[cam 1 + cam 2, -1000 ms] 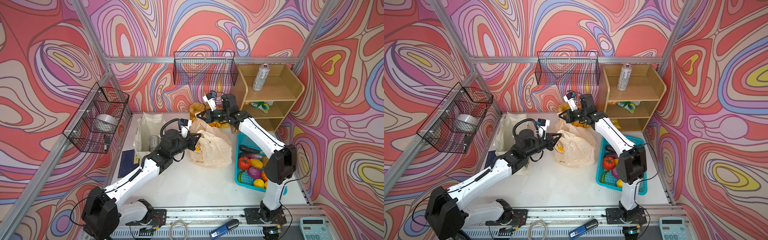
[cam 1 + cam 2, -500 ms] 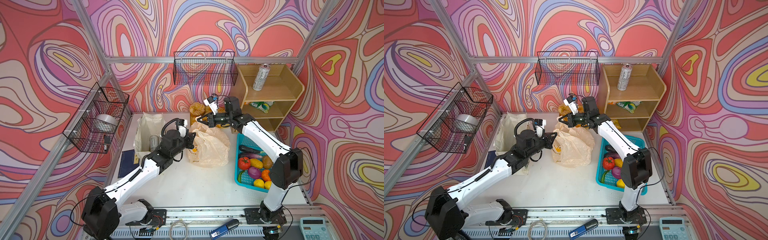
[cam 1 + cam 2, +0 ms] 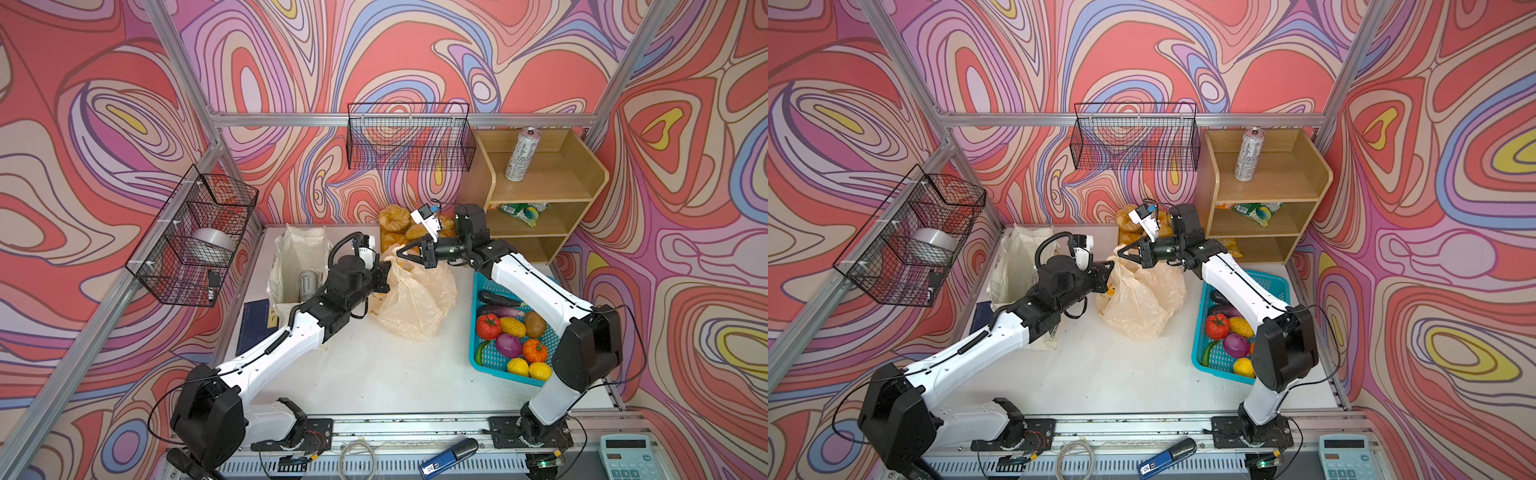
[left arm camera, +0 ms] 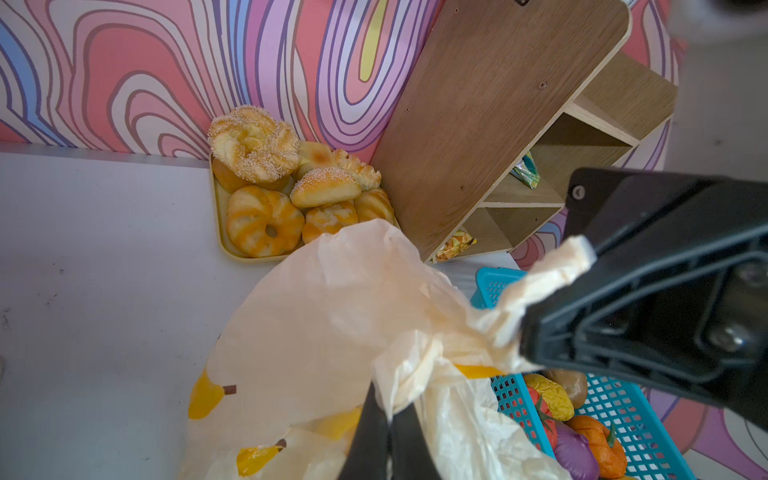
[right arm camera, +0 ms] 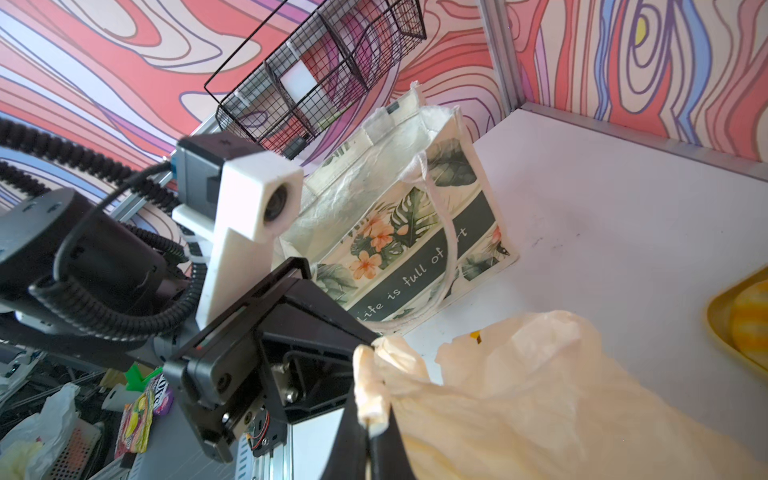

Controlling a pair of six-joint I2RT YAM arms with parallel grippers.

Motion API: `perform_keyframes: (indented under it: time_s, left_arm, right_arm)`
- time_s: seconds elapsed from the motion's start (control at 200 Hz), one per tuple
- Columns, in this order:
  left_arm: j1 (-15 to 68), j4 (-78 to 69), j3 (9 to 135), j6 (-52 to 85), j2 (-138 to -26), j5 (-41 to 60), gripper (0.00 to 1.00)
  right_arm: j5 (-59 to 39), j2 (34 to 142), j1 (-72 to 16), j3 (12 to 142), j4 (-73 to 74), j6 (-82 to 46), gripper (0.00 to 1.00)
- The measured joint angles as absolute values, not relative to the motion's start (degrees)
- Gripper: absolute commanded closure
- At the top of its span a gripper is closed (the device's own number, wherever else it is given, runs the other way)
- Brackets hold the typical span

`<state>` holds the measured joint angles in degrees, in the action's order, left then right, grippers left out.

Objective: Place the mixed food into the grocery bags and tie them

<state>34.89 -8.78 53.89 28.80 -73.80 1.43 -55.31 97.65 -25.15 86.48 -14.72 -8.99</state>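
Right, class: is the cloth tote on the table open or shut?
Open. The cloth tote stands with its mouth gaping upward, and in a top view a drink can shows inside it.

Swirling wallpaper (image 3: pixel 374 50) in red, pink, lilac, blue and yellow covers all three walls, framed by aluminium rails (image 3: pixel 399 119). A long wire basket (image 3: pixel 409 137) hangs on the back wall, a divided wire basket (image 3: pixel 195 237) on the left wall. A wooden shelf unit (image 3: pixel 561 178) stands at the white table's (image 3: pixel 395 374) far right corner. The light is bright and even.
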Motion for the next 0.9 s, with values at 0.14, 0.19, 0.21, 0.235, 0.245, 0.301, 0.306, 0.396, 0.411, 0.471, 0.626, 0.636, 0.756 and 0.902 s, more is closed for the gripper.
perform_keyframes:
  time_s: [0.14, 0.19, 0.21, 0.235, 0.245, 0.301, 0.306, 0.396, 0.411, 0.471, 0.626, 0.636, 0.756, 0.902]
  left_arm:
    - [35.0, -8.8, 55.4, 28.9, -74.6, 1.5, 1.00]
    - [35.1, -8.8, 55.8, 29.0, -74.9, 1.5, 1.00]
    - [35.1, -8.8, 55.9, 29.1, -75.0, 1.6, 1.00]
    - [35.1, -8.8, 56.0, 29.2, -75.2, 1.7, 1.00]
    - [35.2, -8.8, 56.0, 29.2, -75.2, 1.7, 1.00]
    - [35.3, -8.8, 56.2, 29.4, -75.6, 1.8, 1.00]
    - [35.3, -8.8, 56.2, 29.4, -75.6, 1.8, 1.00]
    - [35.3, -8.8, 56.2, 29.7, -76.0, 2.0, 1.00]
    - [35.3, -8.8, 56.2, 29.8, -76.0, 2.1, 1.00]
    - [35.3, -8.7, 56.3, 29.9, -76.2, 2.2, 1.00]
    - [35.3, -8.5, 56.6, 30.1, -76.3, 2.4, 1.00]
    - [35.3, -8.5, 56.6, 30.1, -76.3, 2.4, 1.00]
    - [35.3, -8.3, 56.9, 30.2, -76.3, 2.5, 1.00]
    - [35.3, -7.8, 57.9, 30.3, -76.6, 2.7, 1.00]
  right_arm:
    - [-57.1, 97.6, -25.2, 84.8, -14.6, -8.6, 1.00]
    - [-57.3, 97.5, -25.3, 84.3, -14.9, -8.1, 1.00]
    - [-57.4, 97.5, -25.4, 84.2, -15.1, -7.9, 1.00]
    - [-57.3, 97.3, -25.6, 83.9, -15.6, -7.5, 1.00]
    - [-57.3, 97.3, -25.6, 83.9, -15.7, -7.4, 1.00]
    - [-56.9, 96.7, -26.3, 83.2, -16.6, -6.4, 1.00]
    - [-56.9, 96.7, -26.3, 83.1, -16.7, -6.4, 1.00]
    - [-55.9, 95.2, -27.6, 81.3, -17.7, -5.3, 1.00]
    - [-55.7, 94.9, -27.7, 81.0, -17.7, -5.3, 1.00]
    - [-54.8, 94.2, -28.4, 80.0, -17.9, -5.0, 1.00]
    - [-51.4, 93.4, -28.6, 78.1, -18.6, -3.8, 1.00]
    - [-51.1, 93.4, -28.6, 78.0, -18.7, -3.7, 1.00]
    - [-48.1, 93.4, -29.1, 77.5, -21.0, -2.3, 1.00]
    - [-44.0, 93.4, -31.5, 77.4, -22.3, -1.3, 1.00]
